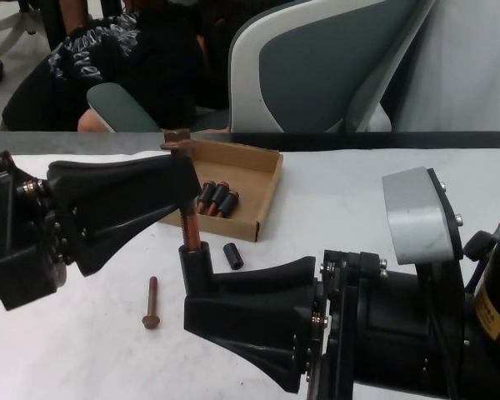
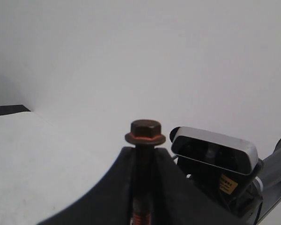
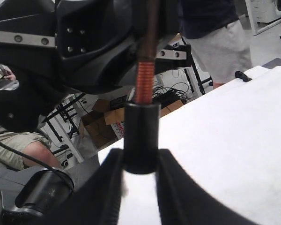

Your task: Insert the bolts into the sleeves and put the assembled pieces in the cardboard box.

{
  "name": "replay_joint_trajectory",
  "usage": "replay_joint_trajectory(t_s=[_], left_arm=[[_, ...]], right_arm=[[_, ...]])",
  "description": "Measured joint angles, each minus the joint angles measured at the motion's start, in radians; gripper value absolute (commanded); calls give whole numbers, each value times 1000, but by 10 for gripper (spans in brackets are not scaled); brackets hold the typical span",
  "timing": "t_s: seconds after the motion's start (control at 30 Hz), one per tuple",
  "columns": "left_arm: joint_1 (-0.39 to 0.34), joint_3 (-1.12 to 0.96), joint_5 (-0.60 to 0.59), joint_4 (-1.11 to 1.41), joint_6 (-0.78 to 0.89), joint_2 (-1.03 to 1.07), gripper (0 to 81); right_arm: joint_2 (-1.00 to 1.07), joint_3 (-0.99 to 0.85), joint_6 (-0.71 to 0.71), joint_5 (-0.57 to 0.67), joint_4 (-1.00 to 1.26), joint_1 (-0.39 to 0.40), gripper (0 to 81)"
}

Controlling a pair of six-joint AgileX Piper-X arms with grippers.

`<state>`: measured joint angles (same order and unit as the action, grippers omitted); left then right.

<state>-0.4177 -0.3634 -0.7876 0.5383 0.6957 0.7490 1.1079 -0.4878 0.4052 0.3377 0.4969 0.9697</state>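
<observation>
Fingers of our left gripper [image 2: 143, 152] clamp one upright bolt [image 2: 145, 133]; those of our right gripper [image 3: 141, 157] pinch one sleeve [image 3: 141, 126] beneath, the threaded tip entering its mouth; on the bench [image 1: 342, 200] we count one loose bolt [image 1: 152, 302] and one loose sleeve [image 1: 233, 255]; three assembled pieces [image 1: 217, 198] lie in the cardboard box [image 1: 269, 187].

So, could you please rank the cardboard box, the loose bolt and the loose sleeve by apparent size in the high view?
Largest: cardboard box.
Then: loose bolt, clearly longer than the sleeve.
Smallest: loose sleeve, which lies slightly farther from the camera.
</observation>
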Motion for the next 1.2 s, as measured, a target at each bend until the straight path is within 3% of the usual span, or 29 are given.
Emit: replay_joint_trajectory(t_s=[1.0, 1.13, 1.2], left_arm=[[0, 0, -128, -8, -12, 0, 8], [0, 0, -143, -15, -18, 0, 148], [0, 0, -158, -15, -19, 0, 263]], right_arm=[[0, 0, -3, 28, 53, 0, 2], [0, 0, -3, 33, 50, 0, 2], [0, 0, -3, 30, 50, 0, 2]])
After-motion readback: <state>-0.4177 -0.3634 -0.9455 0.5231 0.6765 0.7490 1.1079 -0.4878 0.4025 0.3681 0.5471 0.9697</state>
